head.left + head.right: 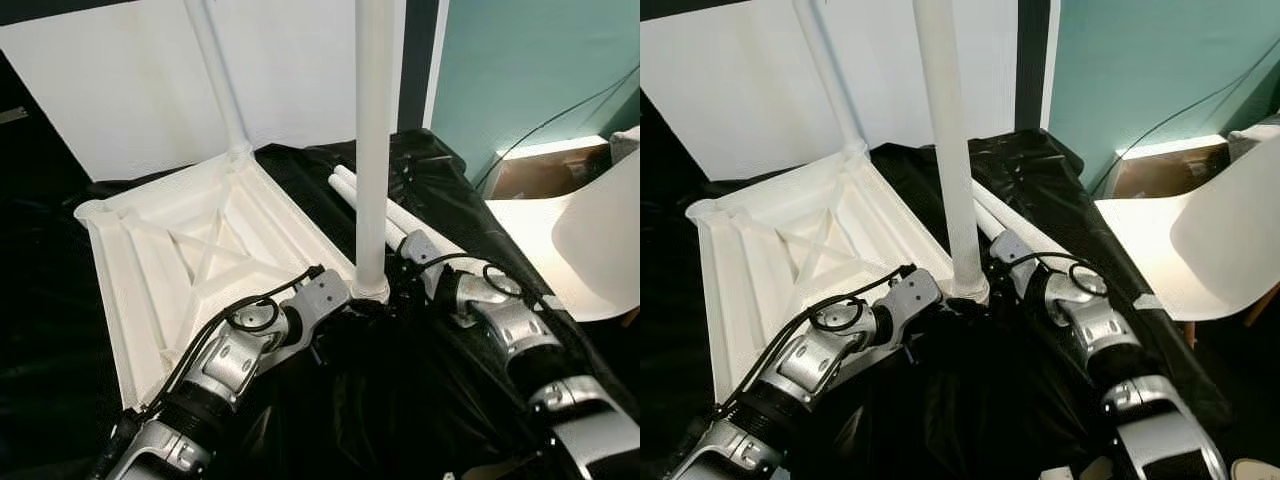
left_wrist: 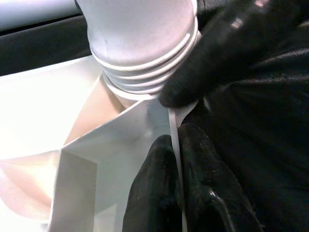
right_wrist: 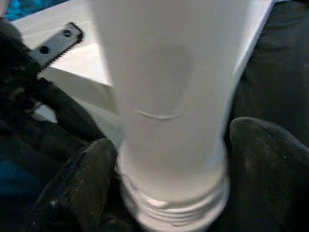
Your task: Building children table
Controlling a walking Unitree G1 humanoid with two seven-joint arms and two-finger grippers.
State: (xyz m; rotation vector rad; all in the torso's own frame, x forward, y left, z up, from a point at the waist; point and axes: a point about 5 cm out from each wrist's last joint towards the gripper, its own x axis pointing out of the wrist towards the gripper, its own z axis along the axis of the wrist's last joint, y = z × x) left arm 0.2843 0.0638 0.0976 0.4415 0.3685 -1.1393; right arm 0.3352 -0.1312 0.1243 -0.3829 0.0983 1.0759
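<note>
Right end effector point(image 3: 169, 174) is open around the stiff, light leg point(image 1: 374, 140) near its threaded base; left end effector point(image 2: 176, 145) pinches the tabletop point(image 1: 190, 260) rim.

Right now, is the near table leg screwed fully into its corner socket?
Not fully: threads on the leg sit exposed above the tabletop socket.

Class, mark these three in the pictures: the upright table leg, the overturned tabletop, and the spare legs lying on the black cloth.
upright table leg point(image 1: 374, 150), left eye view, middle of its shaft
overturned tabletop point(image 1: 190, 260), left eye view, ribbed underside
spare legs point(image 1: 395, 215), left eye view, shaft near the free ends
</note>
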